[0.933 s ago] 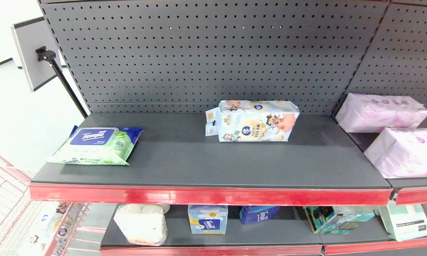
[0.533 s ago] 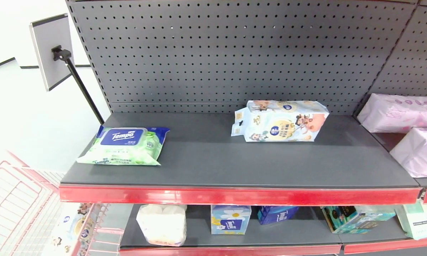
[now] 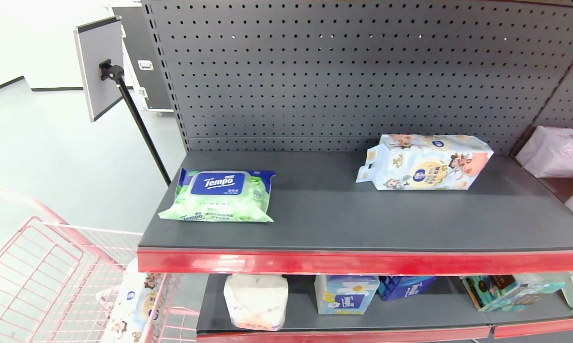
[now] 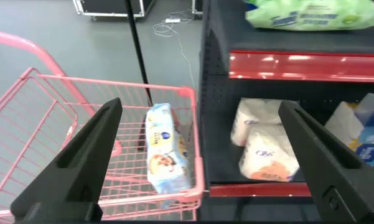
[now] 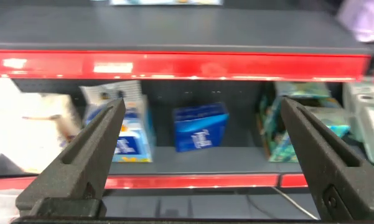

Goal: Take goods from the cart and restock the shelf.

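Cart (image 3: 43, 276) stands off the shelf's (image 3: 363, 219) left end, below its top board. One cartoon-print tissue pack (image 4: 167, 152) stands on edge in the cart, against the wall nearest the shelf; I judge it the next stock item. Left gripper (image 4: 199, 106): jaws spread wide, empty, facing that pack, likely set for a pick. On the shelf's top board, the wipes pack (image 3: 219, 195) lies flat at front left and a matching shelved pack (image 3: 424, 162) at back right, with a gap between for restocking. Right gripper (image 5: 199, 102): released, empty, facing the shelf's lower tier.

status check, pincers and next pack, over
Left pincer open, empty; right pincer open, empty. Cartoon tissue pack upright in pink cart, by the shelf. Nothing seen blocking it.
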Robot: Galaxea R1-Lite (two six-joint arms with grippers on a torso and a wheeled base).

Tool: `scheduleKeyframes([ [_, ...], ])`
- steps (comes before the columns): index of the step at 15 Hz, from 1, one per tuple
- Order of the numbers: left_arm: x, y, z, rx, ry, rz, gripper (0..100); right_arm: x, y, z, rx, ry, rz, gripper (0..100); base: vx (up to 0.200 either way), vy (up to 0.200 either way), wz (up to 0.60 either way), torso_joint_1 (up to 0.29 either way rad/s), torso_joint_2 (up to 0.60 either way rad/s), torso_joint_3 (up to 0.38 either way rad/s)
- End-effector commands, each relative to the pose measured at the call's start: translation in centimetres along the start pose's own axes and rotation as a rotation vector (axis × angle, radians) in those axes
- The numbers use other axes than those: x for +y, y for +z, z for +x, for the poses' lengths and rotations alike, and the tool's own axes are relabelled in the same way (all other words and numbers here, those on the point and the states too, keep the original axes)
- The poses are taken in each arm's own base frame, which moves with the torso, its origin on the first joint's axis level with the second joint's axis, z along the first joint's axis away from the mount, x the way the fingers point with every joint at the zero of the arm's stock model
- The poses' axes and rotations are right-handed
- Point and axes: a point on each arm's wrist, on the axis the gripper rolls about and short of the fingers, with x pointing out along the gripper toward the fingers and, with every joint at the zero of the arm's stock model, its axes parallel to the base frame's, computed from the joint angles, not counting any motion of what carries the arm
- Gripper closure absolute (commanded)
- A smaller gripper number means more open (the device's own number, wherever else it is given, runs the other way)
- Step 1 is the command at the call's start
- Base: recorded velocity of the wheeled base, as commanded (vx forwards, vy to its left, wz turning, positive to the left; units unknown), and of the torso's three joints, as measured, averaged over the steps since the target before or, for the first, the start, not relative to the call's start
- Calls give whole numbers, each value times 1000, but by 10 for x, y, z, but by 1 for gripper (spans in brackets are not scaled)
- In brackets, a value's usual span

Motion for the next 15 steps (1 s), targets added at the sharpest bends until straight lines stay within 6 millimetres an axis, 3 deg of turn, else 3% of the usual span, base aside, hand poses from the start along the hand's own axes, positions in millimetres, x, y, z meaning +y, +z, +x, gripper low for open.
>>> scheduleKeyframes([
  [1, 0, 0, 0, 2, 0, 0, 0, 0, 0, 0, 0, 0, 0, 0, 0, 200, 0, 2, -2, 2],
  [4, 0, 0, 0, 2, 0, 0, 0, 0, 0, 0, 0, 0, -1, 0, 0, 200, 0, -1, 2, 2],
  [15, 0, 0, 0, 2, 0, 0, 0, 0, 0, 0, 0, -2, 0, 0, 0, 0, 0, 0, 0, 0],
])
